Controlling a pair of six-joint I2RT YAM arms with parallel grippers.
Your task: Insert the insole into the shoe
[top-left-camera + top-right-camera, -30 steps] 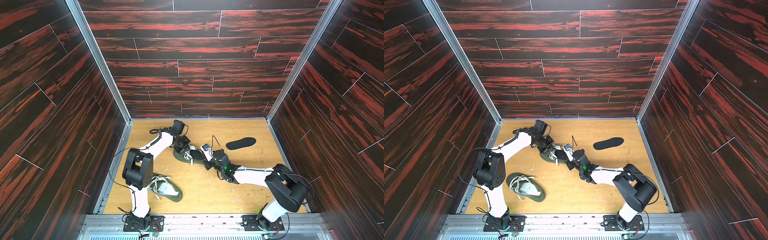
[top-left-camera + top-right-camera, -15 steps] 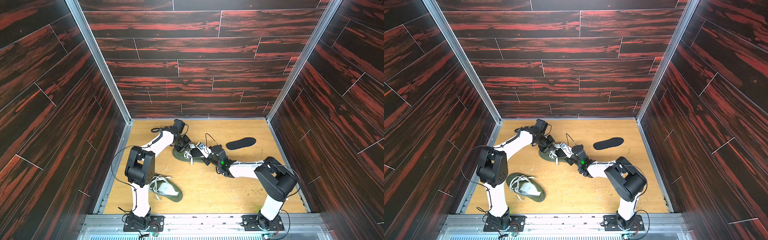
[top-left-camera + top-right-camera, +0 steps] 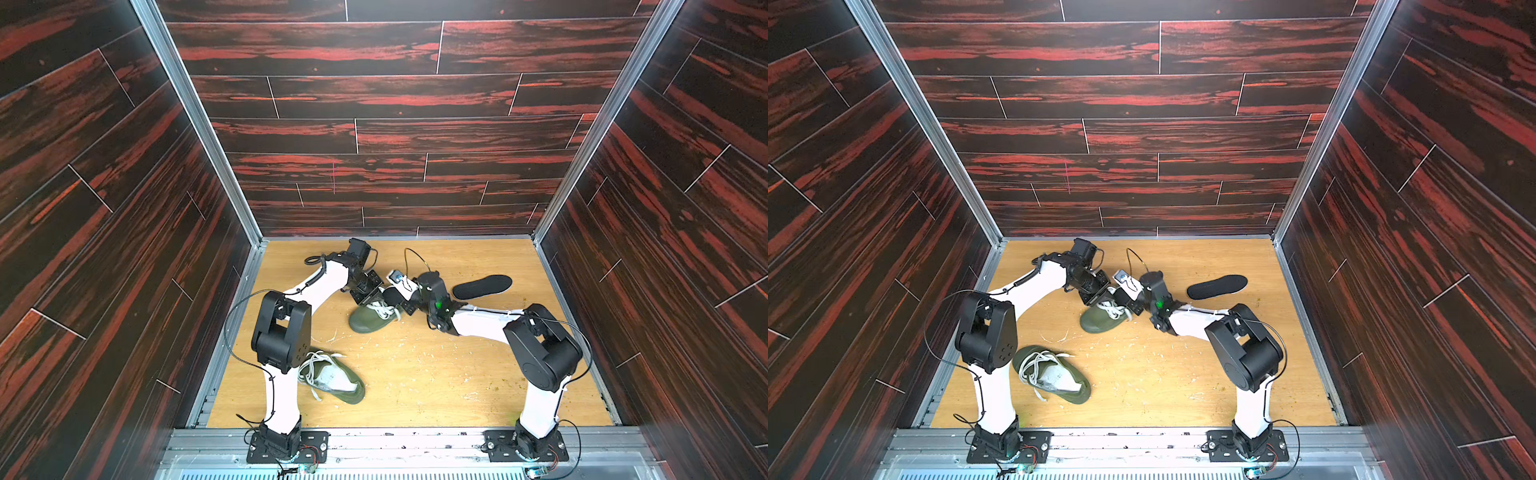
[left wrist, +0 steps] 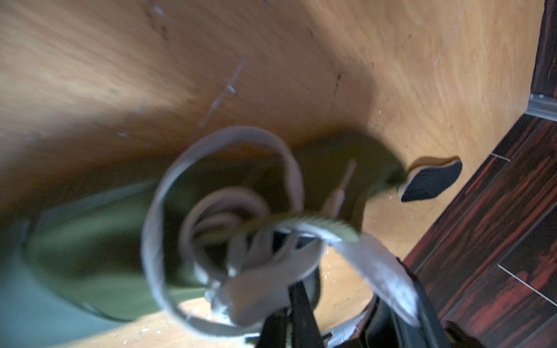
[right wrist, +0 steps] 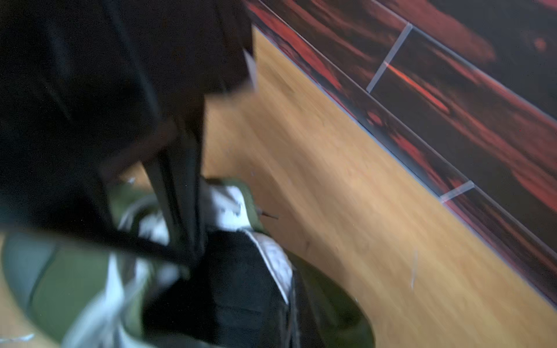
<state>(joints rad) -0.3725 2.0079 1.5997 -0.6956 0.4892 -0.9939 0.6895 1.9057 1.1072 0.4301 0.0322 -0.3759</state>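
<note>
We record both wrist views as blurred. In both top views the left gripper and right gripper cover the heel end of the shoe at mid-tabletop; what their closed jaws pinch we cannot tell.

At frame centre the shoe is showing olive green, its laces white. Right of it the insole is showing black. The table is showing pale wood grain, the walls dark planks streaked red.
</note>
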